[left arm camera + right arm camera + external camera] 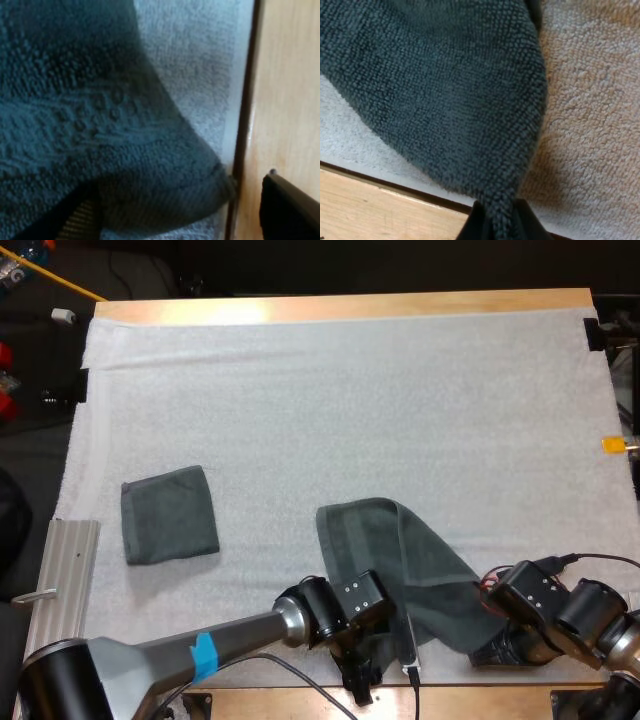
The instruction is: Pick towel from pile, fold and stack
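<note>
One folded towel (170,514) (one loose towel (400,555))

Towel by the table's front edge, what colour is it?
The loose terry towel is dark grey-green, clearest in the right wrist view.

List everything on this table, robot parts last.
folded towel: one, dark grey-green, left part of the mat.
loose towel: one, dark grey-green, near edge of the mat, between both hands.
mat: one, white, covering the table.
table: one, wooden, under the mat.
metal bar: one, silver, at the mat's near left edge.
left hand: one, black, open at the loose towel's near corner.
right hand: one, black, shut on the loose towel's corner.
</note>
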